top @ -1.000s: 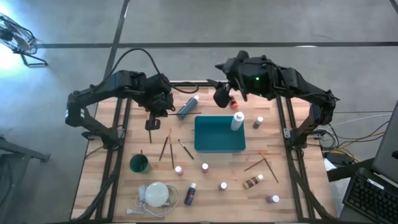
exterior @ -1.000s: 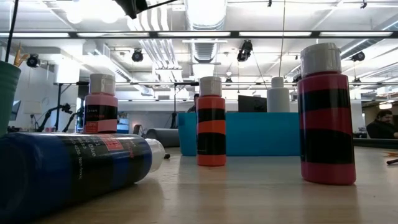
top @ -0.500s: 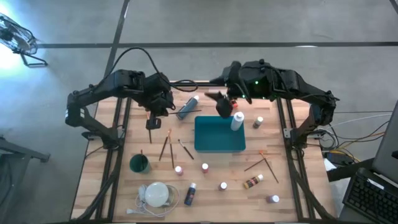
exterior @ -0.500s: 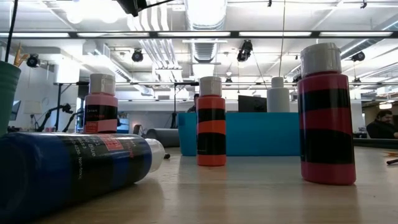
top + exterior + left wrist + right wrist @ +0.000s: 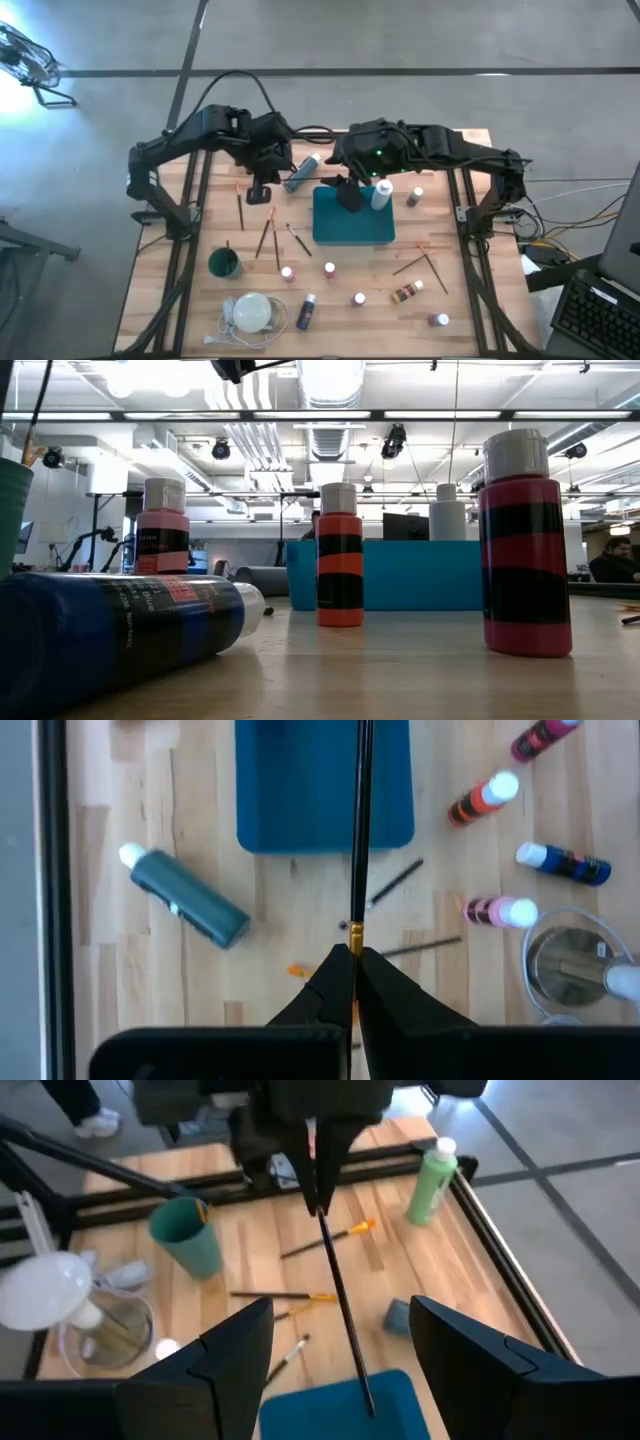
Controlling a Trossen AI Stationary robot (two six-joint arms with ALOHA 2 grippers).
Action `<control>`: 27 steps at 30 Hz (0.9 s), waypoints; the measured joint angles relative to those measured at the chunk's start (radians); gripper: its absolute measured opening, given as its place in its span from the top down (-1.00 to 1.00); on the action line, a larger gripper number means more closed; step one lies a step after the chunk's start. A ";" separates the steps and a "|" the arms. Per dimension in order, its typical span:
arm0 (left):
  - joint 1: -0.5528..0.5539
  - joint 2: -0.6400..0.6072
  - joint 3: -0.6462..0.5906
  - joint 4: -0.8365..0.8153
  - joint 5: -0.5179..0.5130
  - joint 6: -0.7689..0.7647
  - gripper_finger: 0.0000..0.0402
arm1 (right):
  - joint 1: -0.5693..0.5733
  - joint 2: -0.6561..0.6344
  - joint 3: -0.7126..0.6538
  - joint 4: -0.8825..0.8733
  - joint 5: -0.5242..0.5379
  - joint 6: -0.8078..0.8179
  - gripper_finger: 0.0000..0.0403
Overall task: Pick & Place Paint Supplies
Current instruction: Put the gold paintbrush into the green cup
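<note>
We look down on a pale wooden-slat tabletop (image 5: 200,300) strewn with small white-capped paint bottles and thin brushes. Our left pincer (image 5: 354,958) is clamped tight on a long thin black-handled paintbrush with a gold band (image 5: 359,830), which hangs from it above the tabletop, its free end pointing out over the near edge of the teal rectangular plastic tray (image 5: 352,222). Our right pincer (image 5: 340,1370) hovers above that tray with its fingers half open and the brush's shaft between them, facing the suspended brush. A blue-grey bottle lying on its side (image 5: 301,171) rests just beside the left pincer, and a white bottle (image 5: 381,194) stands at the tray's rim.

We judge the step in hand to be passing the brush to the right pincer. Next, the right pincer needs to close on the brush and the left one release it.
</note>
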 joint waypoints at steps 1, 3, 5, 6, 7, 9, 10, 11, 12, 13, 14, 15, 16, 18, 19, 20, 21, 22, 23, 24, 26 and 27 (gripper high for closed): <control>0.000 0.011 0.018 0.000 0.002 0.003 0.98 | -0.001 0.000 -0.006 -0.002 0.002 -0.004 -0.13; 0.000 0.030 0.058 0.000 0.003 0.013 0.98 | -0.001 0.002 -0.014 -0.023 0.010 -0.004 -0.11; 0.000 0.044 0.096 -0.002 0.003 0.021 0.98 | 0.000 0.002 -0.019 -0.032 0.010 -0.003 -0.08; 0.000 0.052 0.116 -0.001 0.003 0.025 0.98 | 0.000 0.002 -0.019 -0.036 0.010 -0.003 -0.07; 0.000 0.056 0.135 0.000 0.003 0.026 0.98 | 0.000 0.002 -0.020 -0.035 0.010 -0.004 -0.06; 0.000 0.063 0.165 -0.001 0.004 0.026 0.98 | 0.000 0.001 -0.020 -0.034 0.011 -0.013 -0.04; 0.000 0.067 0.177 0.000 0.005 0.026 0.98 | -0.002 0.001 -0.020 -0.034 0.012 -0.016 -0.02; 0.000 0.069 0.186 -0.001 0.005 0.026 0.98 | -0.002 0.001 -0.021 -0.033 0.013 -0.016 -0.01; 0.000 0.072 0.193 -0.001 0.005 0.026 0.98 | -0.003 0.001 -0.022 -0.032 0.013 -0.017 0.00; 0.000 0.074 0.198 0.000 0.005 0.026 0.98 | -0.006 0.001 -0.022 -0.029 0.013 -0.018 0.02; 0.000 0.076 0.199 -0.001 0.005 0.026 0.98 | -0.006 0.001 -0.022 -0.027 0.013 -0.019 0.03; 0.000 0.079 0.200 -0.001 0.005 0.026 0.98 | -0.007 0.001 -0.022 -0.028 0.013 -0.020 0.05; 0.000 0.081 0.200 -0.001 0.005 0.026 0.98 | -0.008 0.001 -0.019 -0.027 0.014 -0.024 0.07; 0.000 0.083 0.199 -0.001 0.005 0.026 0.98 | -0.007 0.001 -0.017 -0.025 0.018 -0.031 0.11; 0.000 0.083 0.199 -0.001 0.005 0.027 0.98 | -0.007 0.001 -0.017 -0.023 0.018 -0.030 0.14; 0.000 0.083 0.198 -0.001 0.006 0.029 0.98 | -0.007 0.001 -0.017 -0.022 0.018 -0.030 0.16; 0.000 0.083 0.196 -0.001 0.006 0.030 0.98 | -0.007 0.001 -0.017 -0.022 0.018 -0.030 0.19; 0.000 0.083 0.194 -0.001 0.006 0.030 0.98 | -0.007 0.001 -0.017 -0.022 0.018 -0.030 0.22; 0.000 0.083 0.191 -0.001 0.006 0.030 0.98 | -0.007 0.001 -0.017 -0.022 0.018 -0.030 0.25; 0.000 0.083 0.190 0.000 0.005 0.030 0.98 | -0.007 0.001 -0.017 -0.022 0.018 -0.030 0.28; 0.000 0.083 0.188 -0.001 0.006 0.030 0.98 | -0.007 0.001 -0.017 -0.022 0.019 -0.031 0.36; 0.000 0.083 0.187 -0.001 0.006 0.031 0.98 | -0.007 0.001 -0.017 -0.021 0.020 -0.030 0.39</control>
